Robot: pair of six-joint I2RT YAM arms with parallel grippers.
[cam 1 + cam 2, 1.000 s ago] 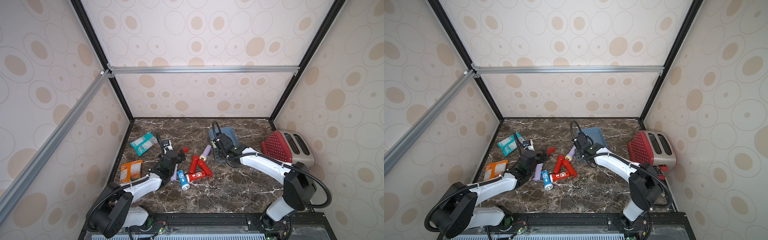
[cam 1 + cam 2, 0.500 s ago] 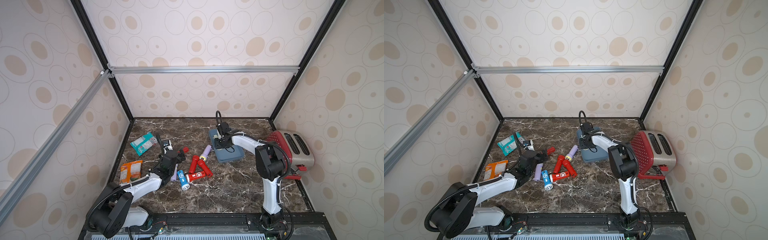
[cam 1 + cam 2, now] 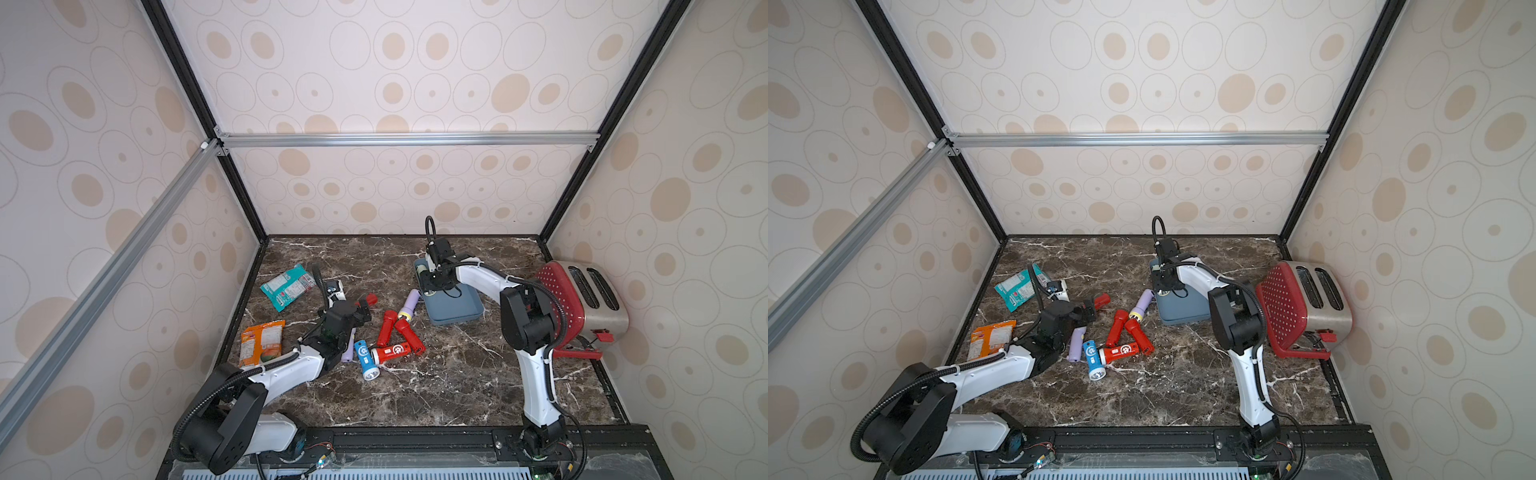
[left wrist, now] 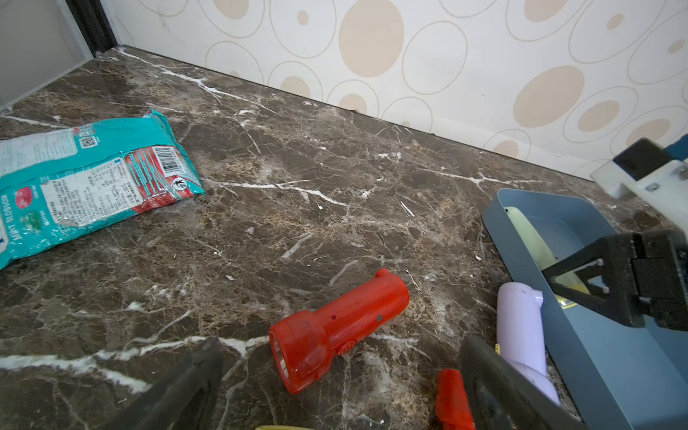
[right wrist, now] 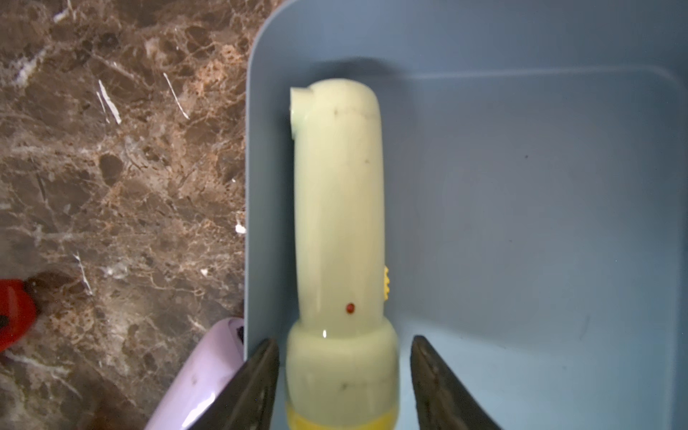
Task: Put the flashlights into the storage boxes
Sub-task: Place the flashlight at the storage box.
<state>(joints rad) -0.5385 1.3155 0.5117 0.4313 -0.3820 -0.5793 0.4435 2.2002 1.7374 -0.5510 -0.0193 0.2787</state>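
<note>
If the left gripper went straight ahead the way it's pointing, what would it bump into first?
Most likely the red flashlight, lying just ahead of the open left gripper. The gripper's height is unclear, so it might skim over.

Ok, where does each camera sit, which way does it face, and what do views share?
Top views: high at the front, looking down toward the back wall; both arms whole, left gripper and right gripper.
Left wrist: low over the marble, facing a red flashlight; its open fingers frame it.
Right wrist: straight above the tray, on the pale green flashlight; its spread fingers show.
Shared: both wrist views catch that flashlight, the tray and a lilac flashlight beside it.
</note>
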